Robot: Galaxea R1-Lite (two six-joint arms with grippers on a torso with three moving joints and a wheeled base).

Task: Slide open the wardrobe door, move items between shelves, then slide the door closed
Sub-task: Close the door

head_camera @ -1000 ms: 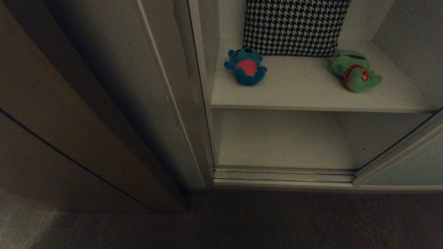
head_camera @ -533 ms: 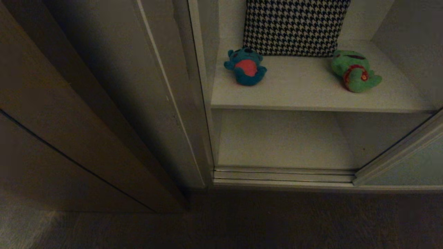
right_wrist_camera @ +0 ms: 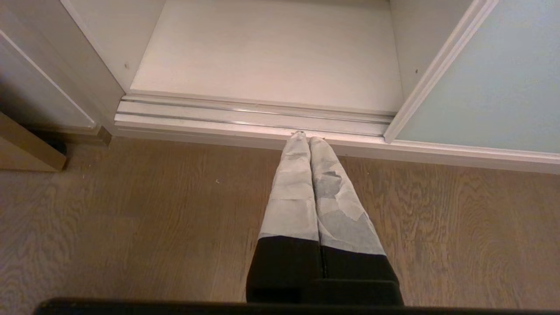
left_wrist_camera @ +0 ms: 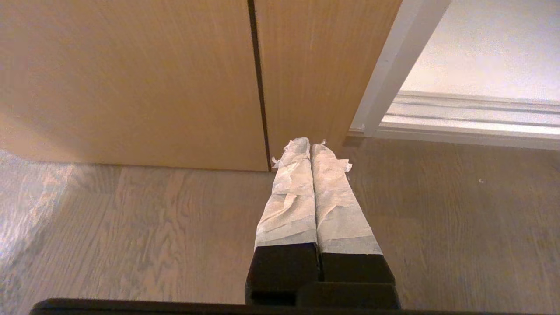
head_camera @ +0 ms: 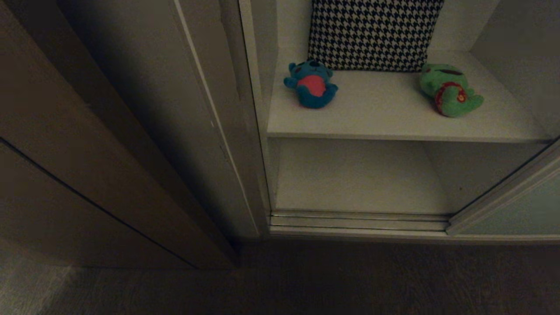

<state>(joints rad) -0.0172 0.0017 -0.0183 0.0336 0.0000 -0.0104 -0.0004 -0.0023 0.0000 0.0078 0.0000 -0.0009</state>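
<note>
Sliding wardrobe door [head_camera: 516, 205] is slid off to the right of the opening, so step 1 looks done; in the right wrist view its pale panel [right_wrist_camera: 490, 83] sits right of the bare bottom shelf [right_wrist_camera: 271, 57].

Items, placed rel. to the houndstooth cushion [head_camera: 374, 33] at the back of the upper shelf [head_camera: 393, 118]: teal bear [head_camera: 311, 84] lies just in front of its left corner, touching or nearly; green frog [head_camera: 450, 89] lies at its right corner, towards the shelf's right wall. Both are on the upper shelf, well apart from each other. Lower shelf [head_camera: 358, 175], under the cushion's board, has no toy on it.

So judged: door open, the toy move not started, closing still left — roughly a third thru.

Neither arm shows in the head view. Right gripper [right_wrist_camera: 305, 138] has its taped fingers pressed together, holding nothing, over the wood floor [right_wrist_camera: 131, 218] in front of the door track [right_wrist_camera: 245, 114]. Left gripper [left_wrist_camera: 306, 144] likewise pressed together, empty, parked low by the brown side panel [left_wrist_camera: 131, 78], left of the wardrobe.
</note>
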